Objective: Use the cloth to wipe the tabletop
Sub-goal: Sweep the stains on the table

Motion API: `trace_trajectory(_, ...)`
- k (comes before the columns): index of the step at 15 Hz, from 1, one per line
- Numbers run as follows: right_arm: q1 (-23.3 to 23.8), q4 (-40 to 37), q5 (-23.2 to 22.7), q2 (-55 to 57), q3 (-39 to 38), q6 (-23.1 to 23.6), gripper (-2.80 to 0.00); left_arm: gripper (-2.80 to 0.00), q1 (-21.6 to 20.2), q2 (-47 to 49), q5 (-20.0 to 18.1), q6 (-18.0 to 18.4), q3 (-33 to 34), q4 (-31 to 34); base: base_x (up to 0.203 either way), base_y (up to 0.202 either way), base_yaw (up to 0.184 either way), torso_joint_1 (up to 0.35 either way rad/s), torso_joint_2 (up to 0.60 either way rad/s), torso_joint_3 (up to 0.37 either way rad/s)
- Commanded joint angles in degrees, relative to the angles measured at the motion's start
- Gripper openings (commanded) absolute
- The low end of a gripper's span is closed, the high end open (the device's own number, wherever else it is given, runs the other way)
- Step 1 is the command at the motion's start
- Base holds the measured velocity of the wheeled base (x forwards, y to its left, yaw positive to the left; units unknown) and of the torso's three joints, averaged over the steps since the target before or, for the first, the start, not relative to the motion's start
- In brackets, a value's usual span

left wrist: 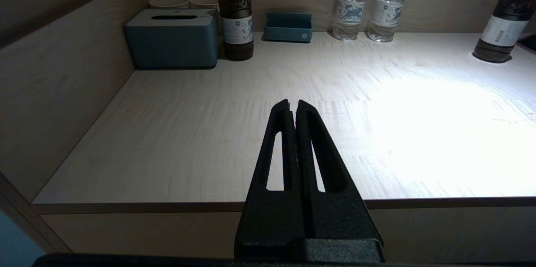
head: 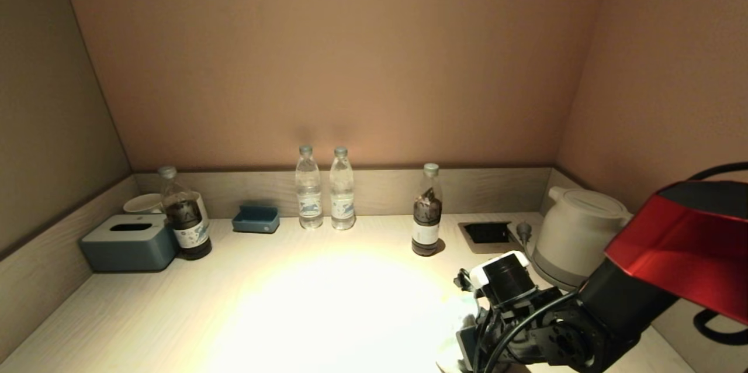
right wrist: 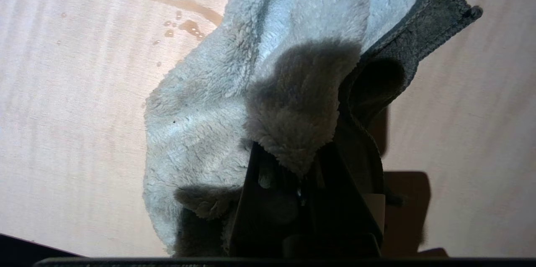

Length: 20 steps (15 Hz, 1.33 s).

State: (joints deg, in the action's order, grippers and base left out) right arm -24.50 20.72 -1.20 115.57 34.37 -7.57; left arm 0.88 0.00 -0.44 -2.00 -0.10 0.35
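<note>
Our pale fleece cloth [right wrist: 251,91] lies bunched on the wooden tabletop [right wrist: 75,133] near its front right edge, one corner pinched in the right gripper [right wrist: 293,162], which is clenched on it, the rest spread ahead of the fingertips toward a brown liquid streak [right wrist: 184,7]. We judge that thin corner hold could slip mid-stroke, or the folded cloth could merely smear the streak. The left gripper [left wrist: 293,110] hovers clenched and empty off the table's front edge.
</note>
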Motion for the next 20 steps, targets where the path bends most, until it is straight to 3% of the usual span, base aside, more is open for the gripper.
trace_trajectory(1, -1.96, 0.29, 0.5, 0.62, 0.96, -0.6, -2.8, -2.8, 0.0, 0.0, 0.0, -0.02, 0.01, 0.0, 0.0, 0.0, 0.0, 0.0, 0.0, 0.0)
trace_trajectory(3, -2.51, 0.29, 0.95, 0.92, 1.48, -0.59, -2.8, -2.8, 0.0, 0.0, 0.0, -0.02, 0.01, 0.0, 0.0, 0.0, 0.0, 0.0, 0.0, 0.0)
trace_trajectory(9, -11.9, -0.11, 5.5, 5.56, 9.59, -0.44, -2.8, -2.8, 0.0, 0.0, 0.0, -0.02, 0.01, 0.09, 0.0, 0.0, 0.0, 0.0, 0.0, 0.0)
trace_trajectory(20, -21.76, -0.33, 11.07, 10.29, 19.35, 0.21, -2.8, -2.8, 0.0, 0.0, 0.0, -0.02, 0.08, 0.0, 0.0, 0.0, 0.0, 0.0, 0.0, 0.0)
